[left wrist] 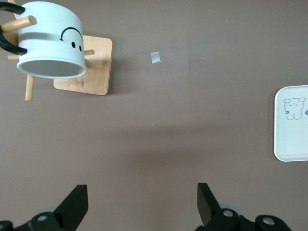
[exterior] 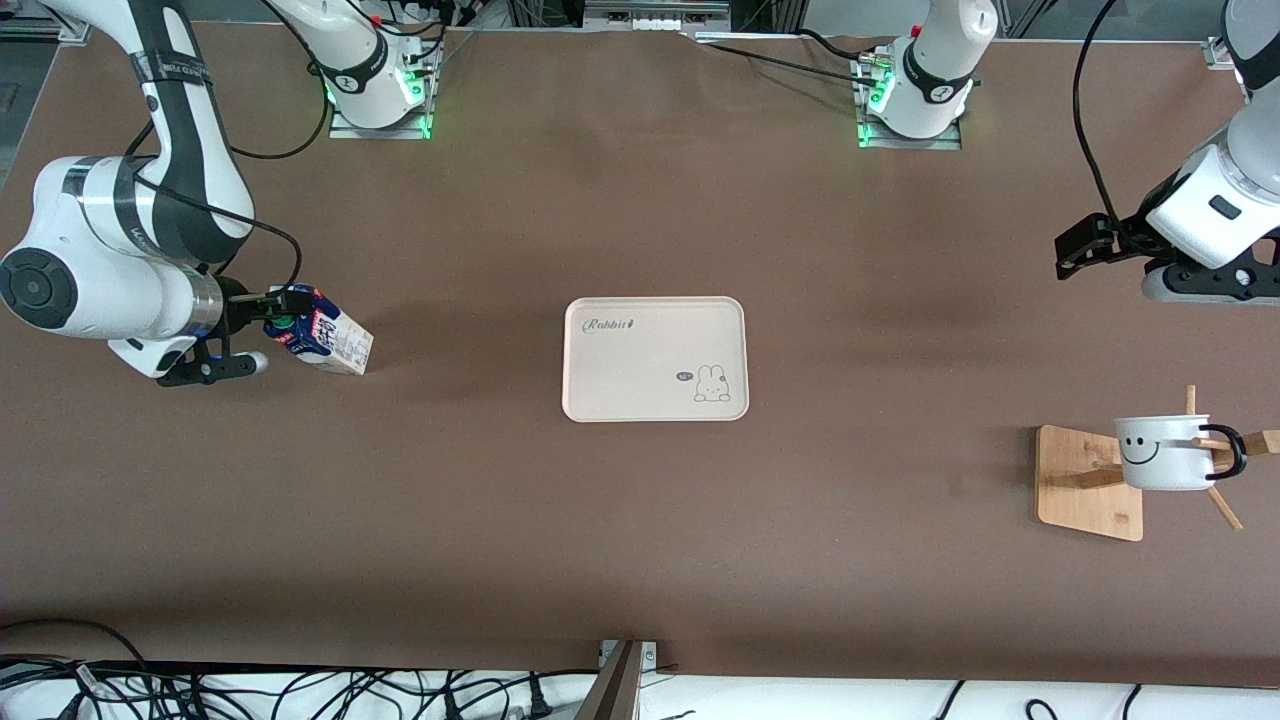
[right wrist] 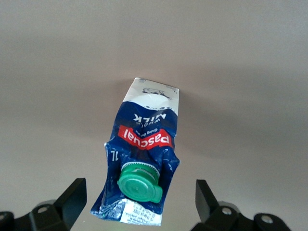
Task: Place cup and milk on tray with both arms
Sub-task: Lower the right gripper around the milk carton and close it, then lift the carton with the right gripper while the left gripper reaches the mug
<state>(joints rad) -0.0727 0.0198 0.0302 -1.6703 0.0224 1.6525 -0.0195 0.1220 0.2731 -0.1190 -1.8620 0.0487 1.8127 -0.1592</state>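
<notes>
The milk (exterior: 325,340) stands on the table at the right arm's end, its green cap toward my right gripper (exterior: 255,333). That gripper is open with a finger on each side of the carton's top. In the right wrist view both fingers of the right gripper (right wrist: 139,204) stand clear of the milk (right wrist: 144,154). The cup (exterior: 1165,452) hangs on a peg of a wooden rack at the left arm's end. My left gripper (exterior: 1075,245) is open and empty over bare table. The cup (left wrist: 50,41) is well apart from the left gripper (left wrist: 142,204). The tray (exterior: 640,370) lies empty mid-table.
The wooden rack base (exterior: 1085,485) with slanted pegs holds the cup and also shows in the left wrist view (left wrist: 89,72). A small pale scrap (left wrist: 155,57) lies on the table near it. The tray's edge (left wrist: 291,139) shows in the left wrist view.
</notes>
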